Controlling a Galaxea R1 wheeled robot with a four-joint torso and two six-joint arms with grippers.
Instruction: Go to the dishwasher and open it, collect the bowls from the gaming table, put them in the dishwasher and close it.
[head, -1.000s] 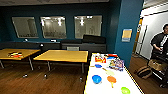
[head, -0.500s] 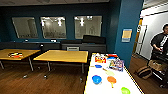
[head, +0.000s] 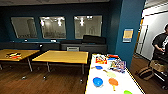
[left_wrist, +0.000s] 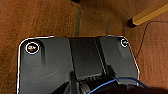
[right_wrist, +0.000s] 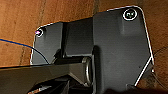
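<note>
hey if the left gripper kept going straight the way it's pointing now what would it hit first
Probably the robot's own wide dark plate directly beneath it, with brown wooden floor beyond; depth is unclear.

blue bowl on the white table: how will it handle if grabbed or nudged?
The blue bowl looks like small moulded plastic, so probably light and stiff. It sits upright on the glossy white top of the gaming table, so a nudge would likely make it slide rather than tip. Its rounded wall may slip in a pinch.
</note>
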